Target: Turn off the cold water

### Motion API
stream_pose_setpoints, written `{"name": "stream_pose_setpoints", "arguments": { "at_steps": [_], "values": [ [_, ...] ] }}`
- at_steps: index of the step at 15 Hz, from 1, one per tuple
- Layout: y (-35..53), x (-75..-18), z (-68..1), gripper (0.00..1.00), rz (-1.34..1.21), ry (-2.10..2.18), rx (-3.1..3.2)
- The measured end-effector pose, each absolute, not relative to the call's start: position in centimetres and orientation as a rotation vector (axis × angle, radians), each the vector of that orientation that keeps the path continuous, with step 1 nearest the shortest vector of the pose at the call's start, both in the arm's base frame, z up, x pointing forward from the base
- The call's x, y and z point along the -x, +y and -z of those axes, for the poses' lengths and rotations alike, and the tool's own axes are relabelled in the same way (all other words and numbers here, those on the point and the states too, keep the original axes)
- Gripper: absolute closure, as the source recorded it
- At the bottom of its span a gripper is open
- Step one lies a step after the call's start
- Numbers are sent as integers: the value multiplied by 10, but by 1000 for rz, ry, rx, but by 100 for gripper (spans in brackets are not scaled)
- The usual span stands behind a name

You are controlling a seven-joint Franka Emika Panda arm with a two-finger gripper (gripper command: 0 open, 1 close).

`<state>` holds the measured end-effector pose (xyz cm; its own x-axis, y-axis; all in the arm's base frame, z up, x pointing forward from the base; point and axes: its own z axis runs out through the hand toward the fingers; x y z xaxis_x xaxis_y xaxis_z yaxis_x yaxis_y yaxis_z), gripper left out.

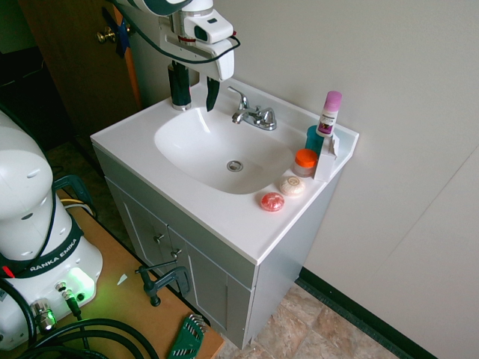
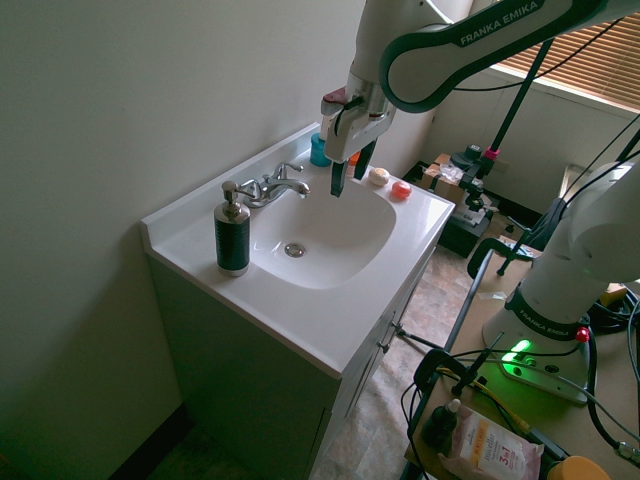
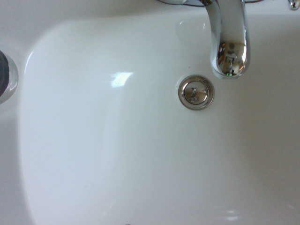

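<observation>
Nearest in the first exterior view, a dark clamp point(image 1: 163, 281) is gripping the edge of a brown bench point(image 1: 120, 299). Beyond it, a grey cabinet point(image 1: 187, 262) is supporting the white countertop point(image 1: 247, 235). Near the counter's front, 2 round items are sitting side by side: 1 red point(image 1: 272, 202) and 1 cream point(image 1: 292, 186). Behind them, 1 orange-lidded jar point(image 1: 304, 162) is standing close to a teal container point(image 1: 314, 140) and a purple-capped bottle point(image 1: 329, 114). The basin point(image 1: 202, 153) is surrounding a round drain point(image 1: 235, 166). Above the basin, the gripper point(image 2: 349, 186) is hanging with its 2 fingers well parted, holding nothing. Farther back, the chrome tap's spout point(image 1: 241, 116) is reaching over the basin, and the right-hand lever point(image 1: 268, 119) is sitting on the side toward the jar. A dark soap dispenser point(image 2: 232, 238) is standing beyond the tap's other lever point(image 1: 239, 95).
</observation>
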<state>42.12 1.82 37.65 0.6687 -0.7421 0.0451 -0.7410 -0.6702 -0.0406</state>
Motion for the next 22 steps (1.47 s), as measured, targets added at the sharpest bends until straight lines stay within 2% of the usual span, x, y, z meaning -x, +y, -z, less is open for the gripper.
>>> {"name": "stream_pose_setpoints", "arguments": {
  "at_steps": [5, 12, 22],
  "values": [
    [13, -428, -374, 0, 101, 1304, 2829],
    [-35, -533, -340, 0, 170, 1491, 2750],
    [-80, -584, -285, 0, 236, 1618, 2720]
  ]
}}
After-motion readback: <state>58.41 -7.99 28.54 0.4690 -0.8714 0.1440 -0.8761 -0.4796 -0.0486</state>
